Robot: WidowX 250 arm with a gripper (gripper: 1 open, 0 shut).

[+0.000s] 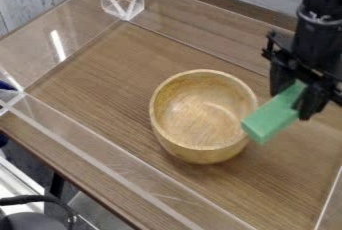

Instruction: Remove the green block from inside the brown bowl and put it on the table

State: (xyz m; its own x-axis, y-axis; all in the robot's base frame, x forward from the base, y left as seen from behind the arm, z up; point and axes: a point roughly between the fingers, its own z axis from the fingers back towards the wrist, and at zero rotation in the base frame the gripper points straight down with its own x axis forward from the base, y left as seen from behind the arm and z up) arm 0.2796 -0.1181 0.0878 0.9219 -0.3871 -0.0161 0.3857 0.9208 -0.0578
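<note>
Right of brown bowl (pixel 203 114): my claw (pixel 297 92) clamped on green block (pixel 274 116).
Block tilted, above surface (pixel 120 74); arm vertical, claw pointing down.

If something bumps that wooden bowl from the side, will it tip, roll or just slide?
The brown bowl looks wide and low with a thick rim, so it would probably slide rather than tip. The table looks smooth, so it may skid easily. It appears rigid, not fragile.
</note>
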